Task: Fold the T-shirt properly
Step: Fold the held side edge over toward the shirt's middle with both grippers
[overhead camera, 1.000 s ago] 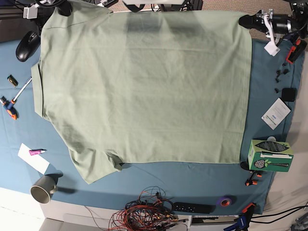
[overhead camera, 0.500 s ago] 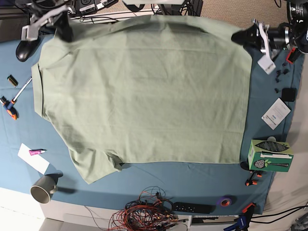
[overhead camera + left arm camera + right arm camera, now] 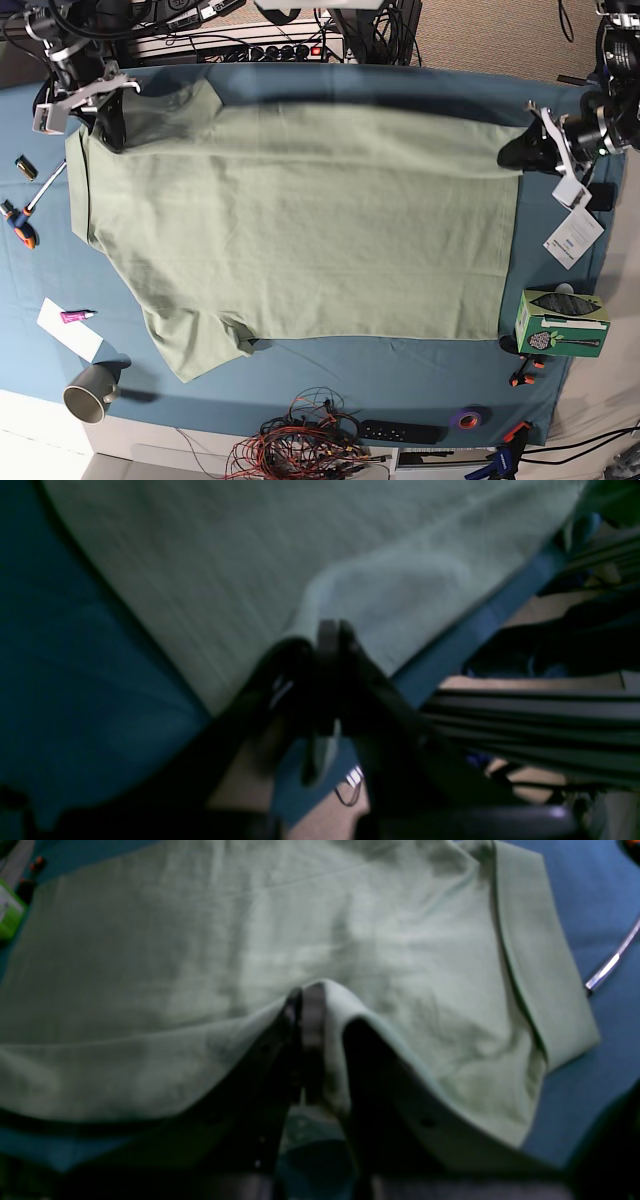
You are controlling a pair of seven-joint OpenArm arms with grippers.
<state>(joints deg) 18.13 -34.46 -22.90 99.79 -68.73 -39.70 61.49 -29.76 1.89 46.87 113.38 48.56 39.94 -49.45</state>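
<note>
The left end effector [image 3: 330, 635] has its dark jaws pressed together on a raised fold of the pale green T-shirt [image 3: 260, 555], which bunches up just above them and spreads away flat across the top. Teal-blue cloth [image 3: 75, 670] covers the surface on the left. Dark bars and what look like cables [image 3: 525, 720], blurred, lie to the right.

The T-shirt [image 3: 300, 220] lies on the table cloth [image 3: 400, 370], mug [image 3: 90, 392] near its sleeve, box [image 3: 560, 322] beside its hem.
</note>
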